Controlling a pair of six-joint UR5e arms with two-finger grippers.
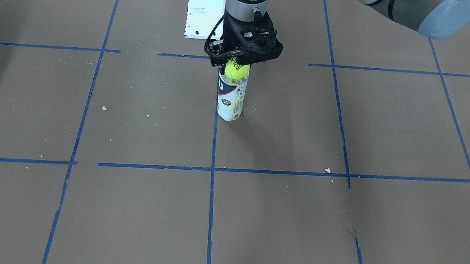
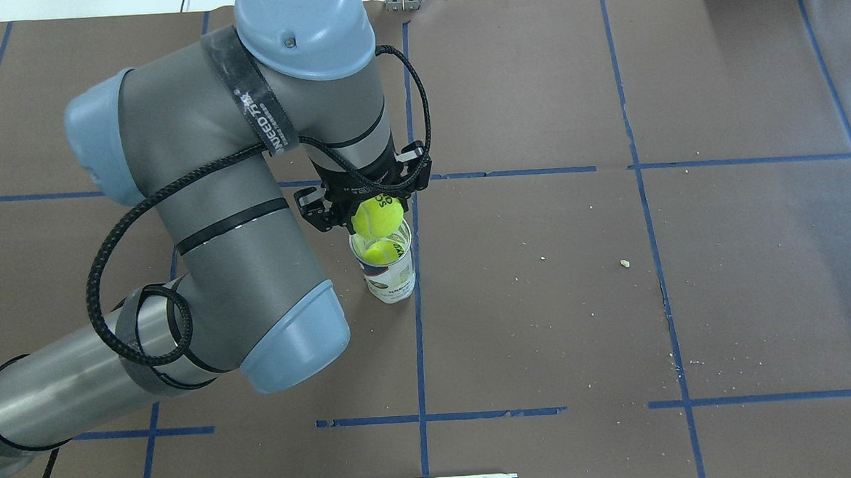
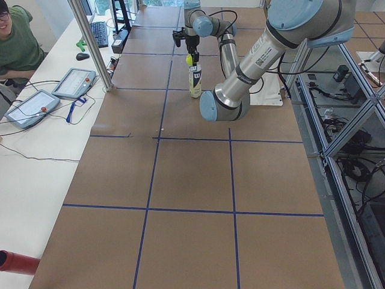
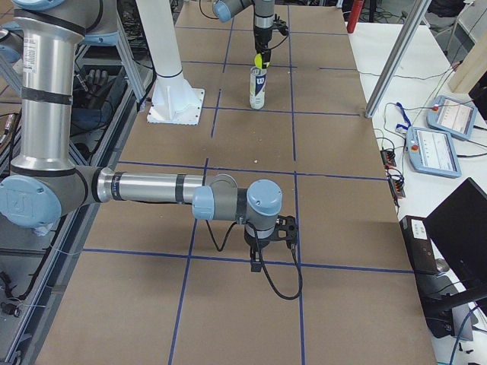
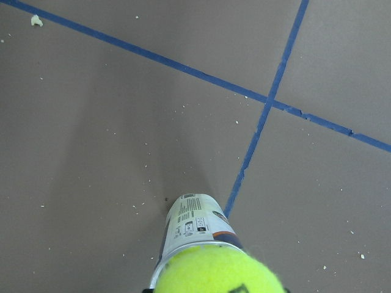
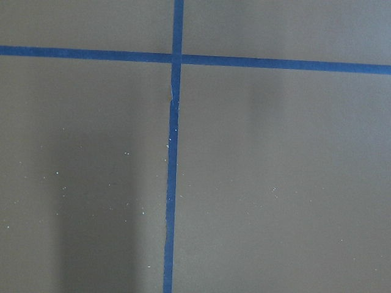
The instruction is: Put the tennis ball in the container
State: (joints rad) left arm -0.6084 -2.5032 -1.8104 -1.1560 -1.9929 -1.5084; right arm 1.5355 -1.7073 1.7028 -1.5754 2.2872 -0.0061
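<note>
My left gripper [image 1: 237, 66] is shut on the tennis ball [image 1: 236, 70], a bright yellow-green ball with black lettering. It holds the ball right at the open mouth of the container [image 1: 231, 100], a clear upright tube with a white and navy label. From overhead, the held tennis ball [image 2: 377, 216] hangs just over the container [image 2: 389, 274], and a second yellow ball [image 2: 381, 253] lies inside the tube. The left wrist view has the tennis ball [image 5: 217, 273] at the bottom edge over the container [image 5: 192, 223]. My right gripper [image 4: 271, 242] shows only in the exterior right view, low over the table, open and empty.
The white robot base plate [image 1: 200, 11] stands just behind the tube. Blue tape lines grid the brown table, with small crumbs [image 1: 327, 170] scattered on it. An operator [image 3: 15, 42] sits by tablets [image 3: 36, 105] on a side bench.
</note>
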